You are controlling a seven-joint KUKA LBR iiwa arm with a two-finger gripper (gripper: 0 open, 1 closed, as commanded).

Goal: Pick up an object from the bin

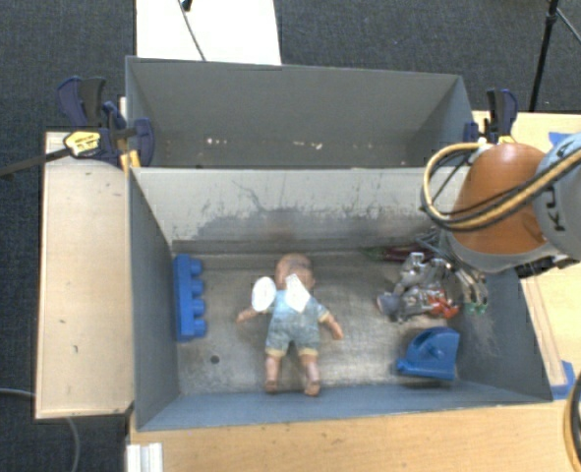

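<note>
Several loose things lie on the floor of the grey metal bin (pixel 290 190). By the left wall we see a blue plastic building brick with round studs (pixel 189 296), set lengthwise along that wall. Near the middle lies a small doll with light brown hair, a white top and pale blue dungarees (pixel 290 323), face down, its head toward the far wall and its legs toward the near wall. Toward the near right corner sits a blue moulded plastic piece of rounded, irregular shape (pixel 430 354).

We see the arm coming in from the right, its rounded orange wrist cover (pixel 501 200) above the right wall. The metal gripper (pixel 426 293) hangs low over the right part of the floor, just beyond the blue moulded piece and well to the right of the doll. We cannot tell whether it is open or closed, nor whether it touches anything. A thin dark rod-like thing with red on it (pixel 393 255) lies at the foot of the far wall, just behind the gripper.
</note>
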